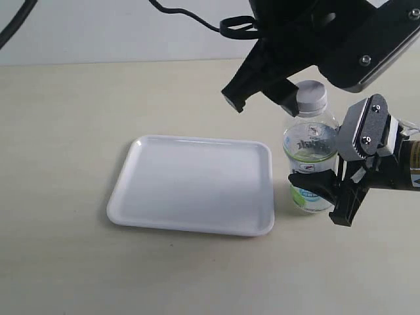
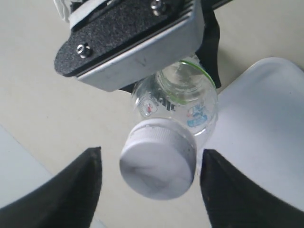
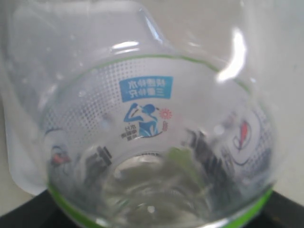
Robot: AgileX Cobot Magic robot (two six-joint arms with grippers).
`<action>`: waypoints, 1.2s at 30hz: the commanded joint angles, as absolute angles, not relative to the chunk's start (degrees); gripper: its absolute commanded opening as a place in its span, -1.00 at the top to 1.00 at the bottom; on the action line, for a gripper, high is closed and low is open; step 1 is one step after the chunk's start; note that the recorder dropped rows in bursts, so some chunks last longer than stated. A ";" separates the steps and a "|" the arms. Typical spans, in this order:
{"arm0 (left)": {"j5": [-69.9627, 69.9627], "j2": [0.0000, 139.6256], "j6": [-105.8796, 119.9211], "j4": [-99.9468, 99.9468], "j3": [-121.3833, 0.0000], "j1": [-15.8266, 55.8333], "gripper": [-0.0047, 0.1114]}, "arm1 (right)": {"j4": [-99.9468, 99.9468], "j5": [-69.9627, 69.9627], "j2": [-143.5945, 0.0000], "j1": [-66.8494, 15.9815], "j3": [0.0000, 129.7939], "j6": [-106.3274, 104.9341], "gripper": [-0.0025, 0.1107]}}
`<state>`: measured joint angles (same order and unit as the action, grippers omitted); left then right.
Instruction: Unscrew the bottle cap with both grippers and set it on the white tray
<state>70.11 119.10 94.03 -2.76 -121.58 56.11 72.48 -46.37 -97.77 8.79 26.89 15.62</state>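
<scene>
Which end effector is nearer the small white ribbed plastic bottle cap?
Left. The left end effector hovers open at the cap; the right end effector grips the clear plastic bottle below.

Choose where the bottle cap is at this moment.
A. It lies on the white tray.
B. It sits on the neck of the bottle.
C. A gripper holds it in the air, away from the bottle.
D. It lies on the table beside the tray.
B: the bottle cap sits on top of the upright bottle beside the bare white tray, and the left gripper flanks it with open fingers, not touching.
</scene>
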 commanded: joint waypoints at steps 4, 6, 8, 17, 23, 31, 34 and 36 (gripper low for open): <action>69.96 118.70 94.16 -2.85 -121.28 55.97 -0.09 | 73.42 -45.74 -98.02 8.73 26.67 15.25 0.96; 69.96 118.93 94.16 -3.40 -121.28 55.97 -0.08 | 73.42 -45.74 -98.02 8.73 26.67 15.25 0.96; 69.96 119.69 94.16 -3.67 -121.28 55.97 -0.08 | 73.65 -45.76 -98.02 8.73 26.67 15.25 0.96; 69.96 120.20 94.16 -3.16 -121.28 55.97 0.20 | 74.07 -45.52 -98.02 8.73 26.67 15.11 0.96; 69.96 119.72 93.84 -3.16 -121.28 55.97 -0.13 | 74.07 -45.52 -98.02 8.73 26.67 15.11 0.96; 69.96 119.72 93.84 -3.16 -121.28 55.97 -0.12 | 74.07 -45.52 -98.02 8.73 26.67 15.11 0.96; 69.96 119.72 93.84 -3.16 -121.28 55.97 -0.12 | 74.07 -45.52 -98.02 8.73 26.67 15.11 0.96; 69.96 119.72 93.84 -3.16 -121.28 55.97 -0.12 | 74.07 -45.52 -98.02 8.73 26.67 15.11 0.96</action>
